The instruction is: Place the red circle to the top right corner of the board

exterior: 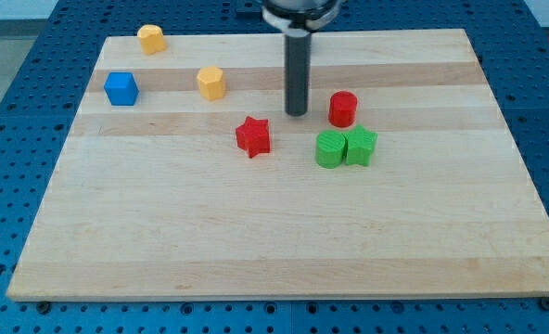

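Observation:
The red circle [343, 109] is a short red cylinder standing on the wooden board [284, 232], right of centre and in the upper half. My tip [297, 113] rests on the board just to the view's left of the red circle, with a small gap between them. The dark rod rises straight up from the tip to the view's top. The board's top right corner [460, 39] lies well up and to the right of the red circle.
A red star [253, 136] lies down-left of my tip. Two green blocks, a round one [330, 148] and a star-like one [360, 146], touch each other just below the red circle. Two yellow blocks [211, 83] [151, 39] and a blue cube [121, 88] sit upper left.

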`<state>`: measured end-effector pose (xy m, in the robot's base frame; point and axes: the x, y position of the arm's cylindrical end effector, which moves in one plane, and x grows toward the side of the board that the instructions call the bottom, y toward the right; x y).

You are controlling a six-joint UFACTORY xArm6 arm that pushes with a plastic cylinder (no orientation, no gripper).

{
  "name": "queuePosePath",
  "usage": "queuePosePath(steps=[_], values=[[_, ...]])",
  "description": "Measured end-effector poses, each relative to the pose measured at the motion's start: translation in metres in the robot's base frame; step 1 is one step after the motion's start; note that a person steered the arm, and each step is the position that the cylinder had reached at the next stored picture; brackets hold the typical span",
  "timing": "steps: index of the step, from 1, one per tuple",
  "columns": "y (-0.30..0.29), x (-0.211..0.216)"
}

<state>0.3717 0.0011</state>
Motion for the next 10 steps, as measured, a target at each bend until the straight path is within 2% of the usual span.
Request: queuePosePath(steps=[1, 2, 4, 5, 6, 8, 10], values=[[0.009, 0.020], [0.052, 0.021], [0.122, -0.030], [0.136, -0.043], [0.136, -0.027], [0.163, -0.032], [0.166, -0.088]])
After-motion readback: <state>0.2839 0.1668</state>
